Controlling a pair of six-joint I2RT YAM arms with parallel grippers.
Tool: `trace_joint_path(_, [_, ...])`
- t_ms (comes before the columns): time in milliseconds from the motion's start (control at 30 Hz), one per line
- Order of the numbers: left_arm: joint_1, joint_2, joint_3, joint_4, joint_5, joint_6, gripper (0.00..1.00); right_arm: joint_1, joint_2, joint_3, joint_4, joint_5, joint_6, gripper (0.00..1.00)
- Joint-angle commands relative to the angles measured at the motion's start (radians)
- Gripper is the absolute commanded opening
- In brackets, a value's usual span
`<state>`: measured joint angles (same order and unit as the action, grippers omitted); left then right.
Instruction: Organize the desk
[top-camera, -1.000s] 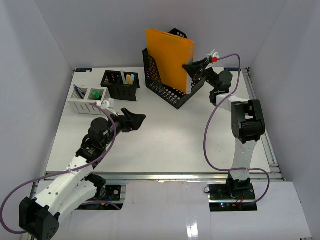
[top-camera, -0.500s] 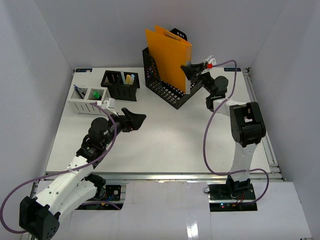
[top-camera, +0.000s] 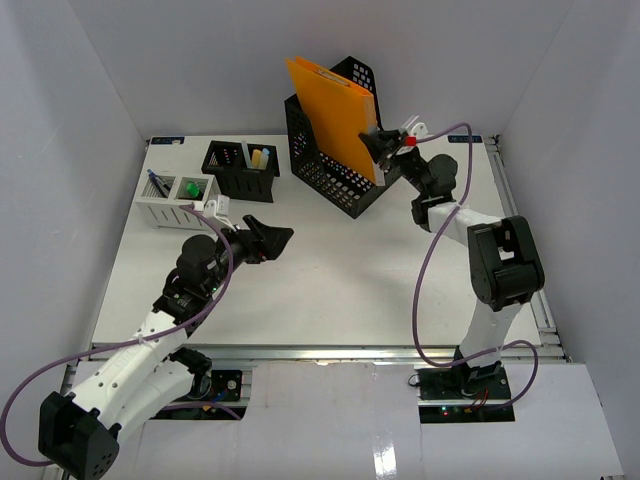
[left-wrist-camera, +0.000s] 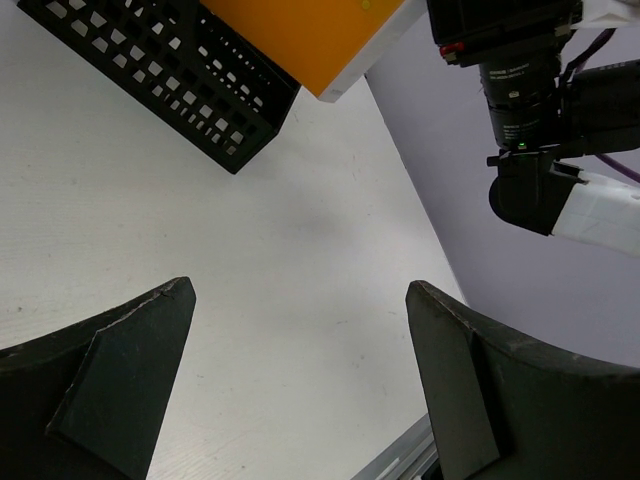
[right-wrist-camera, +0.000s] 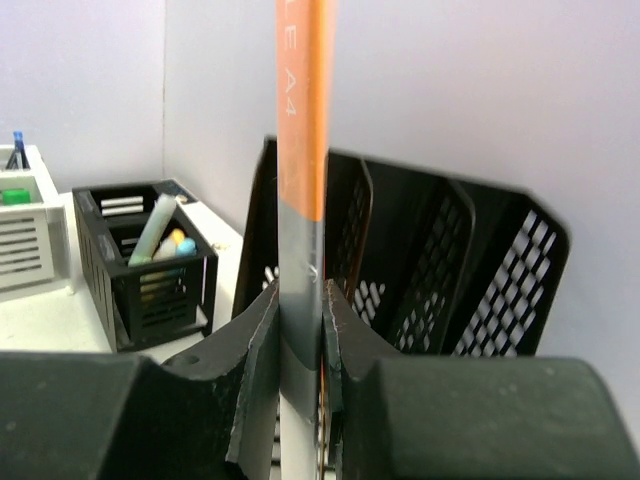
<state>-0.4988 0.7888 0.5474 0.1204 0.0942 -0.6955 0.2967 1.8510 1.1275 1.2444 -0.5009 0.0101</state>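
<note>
The desk (top-camera: 330, 270) is a white tabletop inside white walls. An orange folder (top-camera: 330, 110) stands tilted in a black mesh file rack (top-camera: 320, 175) at the back. My right gripper (top-camera: 378, 145) is shut on the folder's near edge; in the right wrist view the folder's spine (right-wrist-camera: 302, 150) runs up between the two fingers (right-wrist-camera: 255, 370), with the rack (right-wrist-camera: 440, 270) behind. My left gripper (top-camera: 275, 237) is open and empty, held above the desk's middle left; in the left wrist view its fingers (left-wrist-camera: 120, 370) frame bare desk (left-wrist-camera: 290, 300).
A black pen basket (top-camera: 240, 168) with markers and a white organiser (top-camera: 178, 200) with a green item stand at the back left. The rack's corner (left-wrist-camera: 200, 90) and my right arm (left-wrist-camera: 540, 110) show in the left wrist view. A metal rail (top-camera: 330, 352) runs along the front.
My right gripper has moved left and slightly to the front with the orange folder, tilting it further over the rack. The left arm has not moved.
</note>
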Motion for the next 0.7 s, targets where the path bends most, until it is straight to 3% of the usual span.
trace_joint_path(0, [0.006, -0.021, -0.015, 0.037, 0.017, -0.016, 0.98, 0.024, -0.107, 0.017, 0.165, 0.031, -0.057, 0.08])
trace_joint_path(133, [0.006, -0.024, -0.019, 0.035, 0.018, -0.018, 0.98, 0.059, -0.088, 0.010, 0.259, 0.102, -0.089, 0.08])
trace_joint_path(667, [0.005, 0.007, 0.028, -0.011, 0.017, -0.009, 0.98, 0.087, 0.141, 0.150, 0.520, 0.257, 0.052, 0.08])
